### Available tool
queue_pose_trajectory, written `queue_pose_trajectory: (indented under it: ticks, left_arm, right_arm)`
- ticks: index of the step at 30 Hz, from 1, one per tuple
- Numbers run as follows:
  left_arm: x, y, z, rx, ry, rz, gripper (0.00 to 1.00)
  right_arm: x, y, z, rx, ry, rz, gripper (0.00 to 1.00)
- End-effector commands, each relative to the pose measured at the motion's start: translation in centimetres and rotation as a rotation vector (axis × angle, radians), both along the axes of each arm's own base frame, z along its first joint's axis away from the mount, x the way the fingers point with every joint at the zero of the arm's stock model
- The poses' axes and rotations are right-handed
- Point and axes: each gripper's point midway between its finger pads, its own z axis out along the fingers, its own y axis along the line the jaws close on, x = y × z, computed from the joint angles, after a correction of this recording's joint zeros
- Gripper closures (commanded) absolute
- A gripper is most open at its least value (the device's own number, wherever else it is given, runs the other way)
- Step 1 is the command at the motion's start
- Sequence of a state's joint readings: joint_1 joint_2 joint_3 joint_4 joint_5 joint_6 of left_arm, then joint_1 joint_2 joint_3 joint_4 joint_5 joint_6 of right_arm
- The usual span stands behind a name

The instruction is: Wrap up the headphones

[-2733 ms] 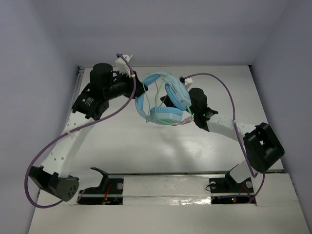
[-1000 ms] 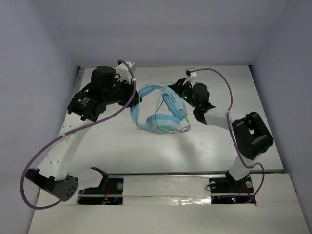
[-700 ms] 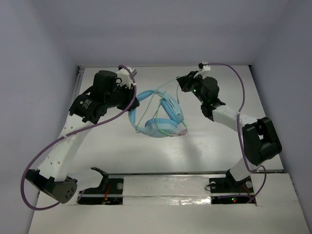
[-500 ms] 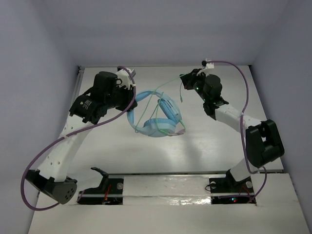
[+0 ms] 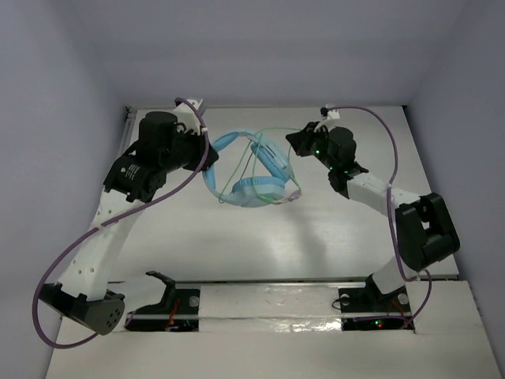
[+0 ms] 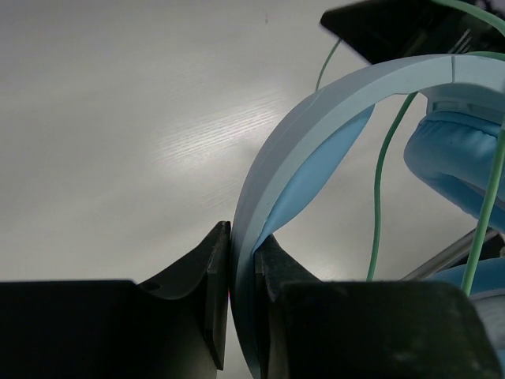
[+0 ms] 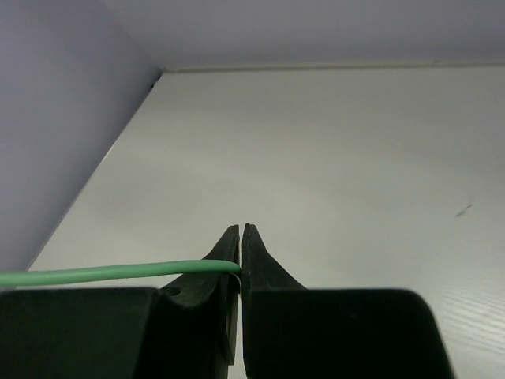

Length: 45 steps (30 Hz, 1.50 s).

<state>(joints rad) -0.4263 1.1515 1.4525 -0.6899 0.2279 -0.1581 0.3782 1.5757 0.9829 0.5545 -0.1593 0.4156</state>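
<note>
The light blue headphones (image 5: 254,170) hang above the table's middle back, cups apart at an angle with the pale green cord (image 5: 272,131) looped over them. My left gripper (image 5: 207,155) is shut on the curved headband (image 6: 316,118), which runs up from between its fingers in the left wrist view (image 6: 243,272). A padded ear cup (image 6: 450,158) and strands of cord (image 6: 380,197) show to its right. My right gripper (image 5: 293,140) is shut on the cord (image 7: 118,273), which leaves the pinched fingertips (image 7: 241,245) toward the left.
Grey walls (image 5: 71,118) close in the white table (image 5: 260,237) on three sides. Thick purple cables (image 5: 134,209) trail along both arms. The arm bases (image 5: 166,304) sit on the near rail.
Over the last second my right gripper swung up and back away from the ear cups, drawing the green cord over the headband. The left gripper tilted the headphones slightly.
</note>
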Motion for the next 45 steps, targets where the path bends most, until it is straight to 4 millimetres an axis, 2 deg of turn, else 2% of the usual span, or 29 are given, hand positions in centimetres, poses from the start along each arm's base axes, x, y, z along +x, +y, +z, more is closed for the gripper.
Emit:
queue_pose_trajectory:
  ticks: [1,2,4,6,7,8,9,10,11,13,14,15,16,17,18,20,21,22,23,25,26,28,30,33,37,42,43,44,45]
  left_arm:
    - [1.2,-2.0,7.5,-0.221,-0.173,-0.011,1.0]
    - [1.5,-2.3,7.5,-0.252,-0.16,0.001,1.0]
    - [2.9,-2.1,8.0,-0.284,-0.183,0.059,1.0]
    - [3.8,-2.2,7.4,-0.322,-0.17,0.108,1.0]
    - [4.9,-1.9,7.8,-0.342,-0.202,0.154,1.0]
    - [5.5,-1.7,6.5,-0.343,-0.185,0.186,1.0]
    - [6.2,-1.7,6.9,-0.383,-0.203,0.22,1.0]
    - [7.1,-0.9,6.5,-0.383,-0.219,0.284,1.0]
    - [7.7,-0.6,5.1,-0.374,-0.21,0.318,1.0]
    - [9.2,1.4,4.8,-0.389,-0.247,0.466,1.0]
    - [9.5,1.9,2.9,-0.382,-0.232,0.507,1.0]
    - [9.9,2.2,3.5,-0.449,-0.258,0.545,1.0]
    - [10.1,2.3,3.0,-0.475,-0.26,0.567,1.0]
    - [10.3,2.2,0.8,-0.475,-0.226,0.585,1.0]
    - [10.6,2.1,0.7,-0.51,-0.234,0.595,1.0]
    - [11.1,2.2,-2.3,-0.523,-0.186,0.64,1.0]
    - [11.4,2.2,-2.5,-0.546,-0.197,0.646,1.0]
    - [11.5,1.8,-3.5,-0.546,-0.186,0.652,1.0]
    - [11.4,1.4,-4.9,-0.545,-0.164,0.658,1.0]
    - [11.8,1.4,-6.1,-0.549,-0.164,0.691,1.0]
    - [11.9,1.7,-7.1,-0.542,-0.158,0.712,1.0]
    - [12.2,1.3,-8.3,-0.557,-0.142,0.726,1.0]
    - [12.4,1.0,-9.1,-0.573,-0.129,0.742,1.0]
    - [13.2,1.0,-10.8,-0.548,-0.117,0.771,1.0]
    - [13.9,0.5,-14.0,-0.478,-0.087,0.797,1.0]
    - [15.5,0.2,-16.1,-0.412,-0.076,0.817,1.0]
    - [16.0,0.2,-17.4,-0.373,-0.067,0.831,1.0]
    - [16.8,0.0,-16.9,-0.36,-0.079,0.832,1.0]
    - [17.1,0.0,-17.5,-0.335,-0.073,0.836,1.0]
  right_arm:
    - [-1.6,3.2,-2.4,-0.01,0.049,0.101,1.0]
    - [-2.5,4.5,-2.7,-0.008,0.061,0.139,1.0]
    - [-3.4,5.2,-2.6,0.046,0.086,0.171,1.0]
    - [-5.6,7.3,-3.0,0.068,0.116,0.263,1.0]
    - [-6.3,7.9,-3.1,0.073,0.127,0.286,1.0]
    - [-7.2,8.6,-3.3,0.083,0.146,0.319,1.0]
    - [-7.8,9.1,-3.2,0.094,0.152,0.343,1.0]
    - [-8.6,9.8,-3.1,0.125,0.173,0.365,1.0]
    - [-9.0,9.9,-3.0,0.142,0.179,0.38,1.0]
    - [-9.9,9.8,-3.2,0.168,0.21,0.398,1.0]
    - [-10.2,9.8,-3.2,0.195,0.235,0.397,1.0]
    - [-10.9,10.2,-3.4,0.217,0.265,0.415,1.0]
    - [-11.1,10.2,-3.6,0.23,0.286,0.414,1.0]
    - [-11.5,10.5,-3.7,0.243,0.302,0.419,1.0]
    - [-11.6,10.7,-3.5,0.262,0.297,0.433,1.0]
    - [-12.5,11.3,-4.9,0.283,0.351,0.44,1.0]
    - [-12.4,11.2,-4.8,0.304,0.344,0.433,1.0]
    - [-12.6,11.2,-5.3,0.314,0.355,0.435,0.94]
    - [-12.9,11.1,-7.0,0.33,0.403,0.426,0.92]
    - [-13.0,11.3,-7.7,0.357,0.415,0.433,0.87]
    - [-13.5,11.7,-9.0,0.368,0.461,0.443,0.86]
    - [-14.4,12.4,-9.3,0.391,0.474,0.49,0.85]
    - [-14.9,13.0,-10.5,0.404,0.509,0.508,0.85]
    - [-15.9,13.6,-11.6,0.405,0.535,0.525,0.92]
    - [-16.6,13.1,-11.3,0.433,0.529,0.529,1.0]
    - [-16.7,12.1,-10.9,0.433,0.509,0.486,1.0]
    - [-16.8,11.9,-11.1,0.421,0.517,0.474,1.0]
    - [-17.0,11.5,-10.8,0.405,0.495,0.467,1.0]
    - [-17.0,11.1,-11.2,0.385,0.506,0.44,1.0]
